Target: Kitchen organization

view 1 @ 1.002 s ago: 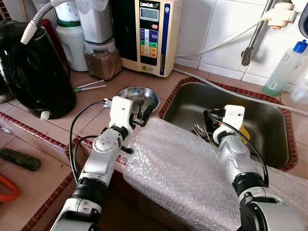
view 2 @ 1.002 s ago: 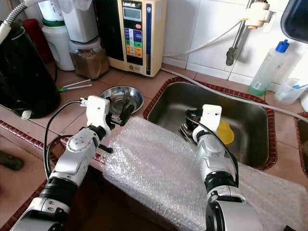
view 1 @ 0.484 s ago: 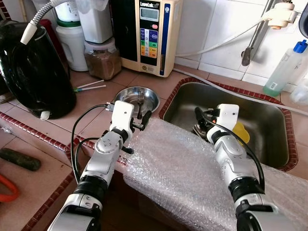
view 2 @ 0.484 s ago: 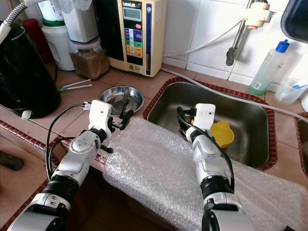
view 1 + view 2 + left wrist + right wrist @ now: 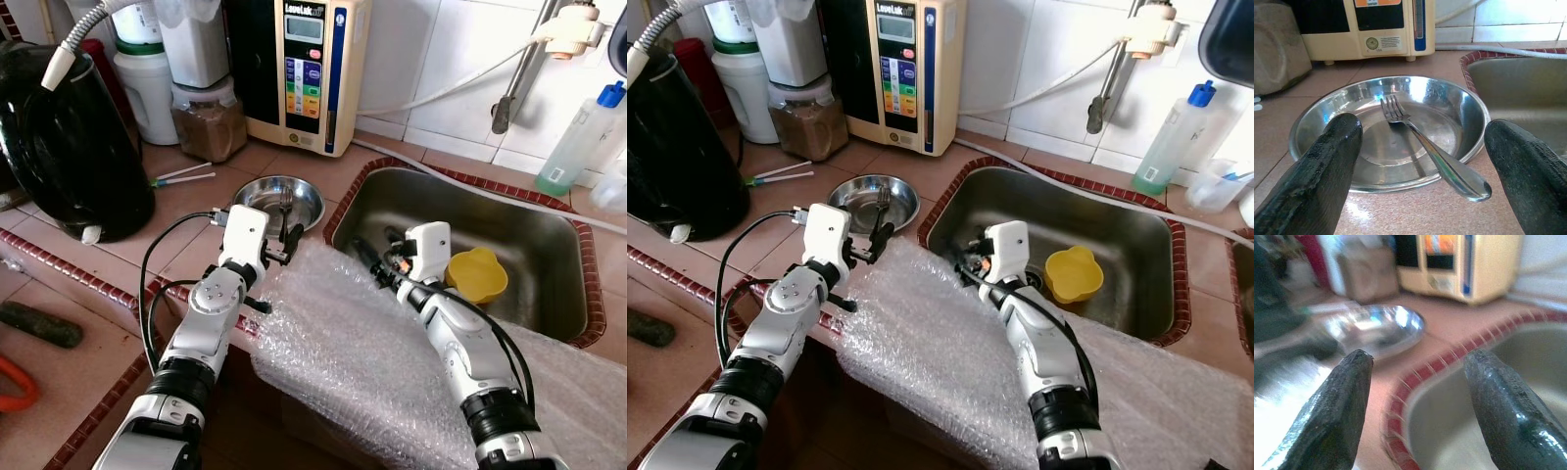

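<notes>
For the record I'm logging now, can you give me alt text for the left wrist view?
A fork lies tines-down in a shallow steel dish on a tiled counter, its handle resting over the near rim. The left tool frames it with open black fingers; a cream appliance stands behind.

No lettering on the water ionizer is legible.

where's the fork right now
The fork lies in the steel bowl on the counter, just left of the sink, its handle over the rim toward the open left claw.
</notes>
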Robot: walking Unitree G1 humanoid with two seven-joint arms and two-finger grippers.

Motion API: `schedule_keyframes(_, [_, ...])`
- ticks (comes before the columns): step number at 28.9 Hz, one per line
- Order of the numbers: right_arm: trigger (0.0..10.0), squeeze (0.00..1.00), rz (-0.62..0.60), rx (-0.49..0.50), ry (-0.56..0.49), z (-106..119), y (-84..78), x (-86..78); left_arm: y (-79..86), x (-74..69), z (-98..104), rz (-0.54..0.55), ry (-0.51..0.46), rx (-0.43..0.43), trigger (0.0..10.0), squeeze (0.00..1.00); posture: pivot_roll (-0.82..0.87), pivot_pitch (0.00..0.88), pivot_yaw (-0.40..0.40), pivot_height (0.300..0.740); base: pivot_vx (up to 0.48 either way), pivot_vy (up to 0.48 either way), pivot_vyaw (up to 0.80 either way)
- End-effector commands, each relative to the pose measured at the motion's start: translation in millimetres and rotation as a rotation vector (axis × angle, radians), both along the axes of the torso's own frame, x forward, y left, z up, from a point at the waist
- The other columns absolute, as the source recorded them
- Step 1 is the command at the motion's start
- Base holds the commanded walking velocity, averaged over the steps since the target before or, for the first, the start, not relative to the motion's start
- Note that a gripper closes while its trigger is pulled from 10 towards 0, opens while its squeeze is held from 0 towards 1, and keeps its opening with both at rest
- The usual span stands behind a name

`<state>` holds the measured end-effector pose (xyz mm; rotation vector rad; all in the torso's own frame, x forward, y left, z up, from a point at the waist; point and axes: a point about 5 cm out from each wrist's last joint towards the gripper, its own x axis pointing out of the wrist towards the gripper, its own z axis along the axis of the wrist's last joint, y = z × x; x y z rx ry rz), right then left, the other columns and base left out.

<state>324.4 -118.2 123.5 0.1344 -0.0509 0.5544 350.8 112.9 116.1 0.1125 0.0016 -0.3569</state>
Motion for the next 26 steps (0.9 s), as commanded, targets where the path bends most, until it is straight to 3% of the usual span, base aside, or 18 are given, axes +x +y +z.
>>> schedule_keyframes(1, [10.0, 0.00, 0.044, 0.016, -0.024, 7, 5.6, -2.8, -3.3, -0.8, -1, -0.016, 0.001, 0.005, 10.0, 0.00, -0.01, 0.000, 0.007, 0.740, 0.000, 0.000, 0.00])
schedule_keyframes(3, [10.0, 0.00, 0.050, 0.018, -0.026, 9, 6.1, -4.2, -4.2, -1.0, -2, -0.020, 0.003, 0.002, 10.0, 0.00, -0.01, 0.000, 0.005, 0.740, 0.000, 0.000, 0.00])
schedule_keyframes(4, [10.0, 0.00, 0.057, 0.015, -0.033, 10, 6.7, -5.0, -4.7, -1.1, -2, -0.023, 0.004, -0.001, 4.3, 0.00, -0.01, 0.000, 0.005, 0.740, 0.000, 0.000, 0.00])
schedule_keyframes(5, [10.0, 0.00, 0.064, 0.016, -0.038, 11, 7.5, -5.7, -5.0, -1.3, -2, -0.026, 0.006, -0.004, 4.3, 0.00, -0.01, 0.000, 0.005, 0.740, 0.000, 0.000, 0.00])
schedule_keyframes(6, [10.0, 0.00, 0.070, 0.018, -0.041, 12, 8.0, -6.4, -5.1, -1.4, -2, -0.028, 0.007, -0.006, 0.4, 0.00, -0.01, 0.000, 0.005, 0.740, 0.000, 0.000, 0.00])
schedule_keyframes(7, [10.0, 0.00, 0.076, 0.007, -0.040, 12, 8.5, -7.0, -5.8, -2.0, -3, -0.040, 0.012, -0.012, 0.0, 0.00, -0.01, 0.000, 0.003, 0.740, 0.000, 0.000, 0.00])
schedule_keyframes(14, [10.0, 0.00, 0.168, -0.119, -0.032, 8, 15.4, -12.4, -6.2, -3.2, -4, -0.059, 0.027, -0.018, 0.0, 0.00, 0.00, 0.000, 0.000, 0.740, 0.000, 0.000, 0.00])
schedule_keyframes(26, [10.0, 0.00, 0.279, -0.155, -0.002, 5, 23.2, -20.1, -2.3, -1.8, -1, -0.047, 0.038, -0.003, 0.0, 0.00, 0.00, 0.000, -0.002, 0.740, 0.000, 0.000, 0.00])
